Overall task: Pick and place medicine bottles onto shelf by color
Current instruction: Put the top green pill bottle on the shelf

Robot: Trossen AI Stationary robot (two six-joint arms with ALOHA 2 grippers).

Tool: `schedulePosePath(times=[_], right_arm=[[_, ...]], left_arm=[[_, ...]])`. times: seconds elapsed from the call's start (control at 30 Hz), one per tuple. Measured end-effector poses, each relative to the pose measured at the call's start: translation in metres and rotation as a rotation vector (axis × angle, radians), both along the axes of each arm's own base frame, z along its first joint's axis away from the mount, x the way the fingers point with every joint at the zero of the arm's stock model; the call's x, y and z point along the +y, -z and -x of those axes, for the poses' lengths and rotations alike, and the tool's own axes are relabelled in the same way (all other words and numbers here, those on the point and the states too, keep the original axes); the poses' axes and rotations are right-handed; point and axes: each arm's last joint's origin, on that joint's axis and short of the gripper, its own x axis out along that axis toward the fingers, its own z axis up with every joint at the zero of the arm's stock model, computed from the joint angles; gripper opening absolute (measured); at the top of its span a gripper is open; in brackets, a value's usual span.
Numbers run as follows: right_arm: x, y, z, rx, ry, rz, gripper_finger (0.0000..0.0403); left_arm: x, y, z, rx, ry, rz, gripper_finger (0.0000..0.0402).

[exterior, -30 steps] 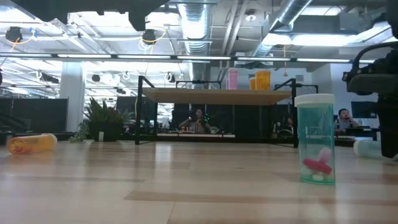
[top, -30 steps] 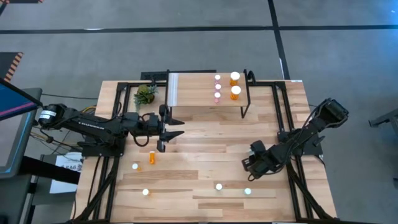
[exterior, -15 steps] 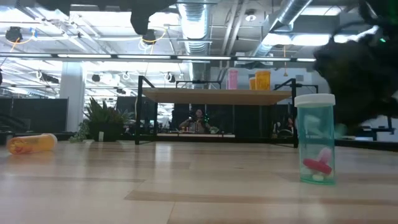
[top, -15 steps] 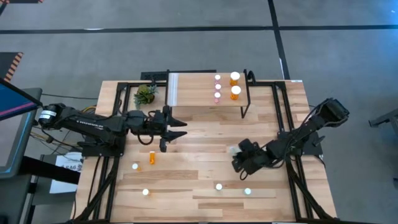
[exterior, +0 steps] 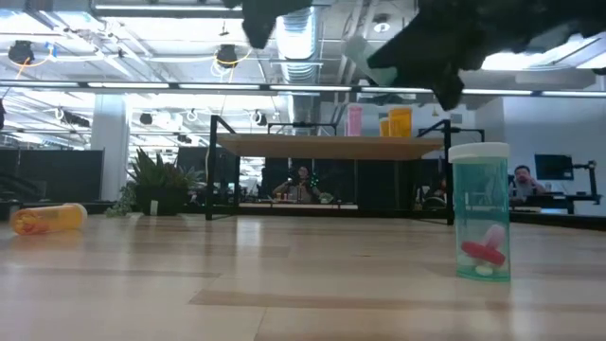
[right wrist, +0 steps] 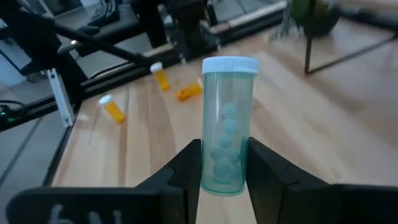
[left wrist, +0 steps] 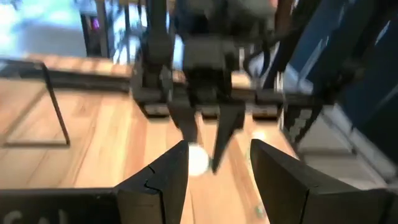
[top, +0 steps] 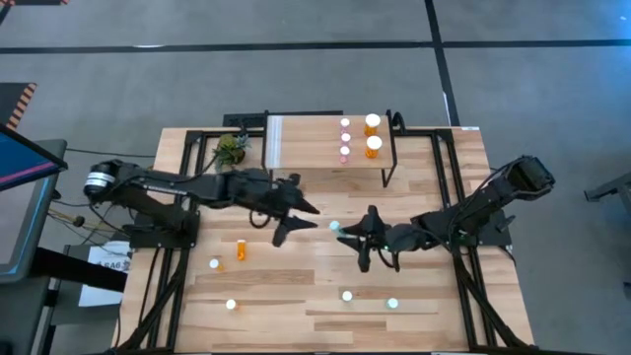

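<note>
Mid-table, right claw clamped on teal bottle, facing spread-open left claw.

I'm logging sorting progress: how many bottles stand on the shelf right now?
5. On the shelf, three small pink bottles sit in a row, with two larger orange bottles beside them. None appear hidden.

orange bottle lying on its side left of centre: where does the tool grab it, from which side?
Take the orange bottle mid-body, from straight above, fingers closing across its short width. It lies flat on the table, so its round sides are exposed and nothing touches it. The left tool, open, is nearest.
</note>
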Motion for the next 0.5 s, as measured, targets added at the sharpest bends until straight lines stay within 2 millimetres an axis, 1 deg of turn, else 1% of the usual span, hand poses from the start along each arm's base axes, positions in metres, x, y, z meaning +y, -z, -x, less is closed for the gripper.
schedulePosePath(times=[0.03,0.1,0.2,0.37,0.43,0.5], right_arm=[[-0.002,-0.001,-0.001,-0.009,0.002,0.014,0.0124],[-0.005,-0.002,-0.002,-0.011,0.009,0.033,0.0124],[-0.01,-0.002,-0.004,-0.006,0.018,0.055,0.0124],[-0.011,-0.002,-0.004,-0.009,0.012,0.085,0.0124],[-0.01,-0.003,-0.004,-0.01,0.006,0.099,0.0124],[-0.009,-0.003,-0.004,-0.011,-0.006,0.123,0.0124]], left_arm=[[0.0,-0.002,-0.005,0.037,0.006,-0.018,0.016],[-0.001,-0.012,-0.018,0.059,0.016,-0.048,0.0166],[0.0,-0.019,-0.031,0.136,0.027,-0.097,0.0185],[0.004,-0.023,-0.045,0.227,-0.006,-0.133,0.0231],[0.007,-0.02,-0.048,0.277,-0.006,-0.13,0.0246],[0.01,-0.017,-0.054,0.288,0.007,-0.108,0.0256]])
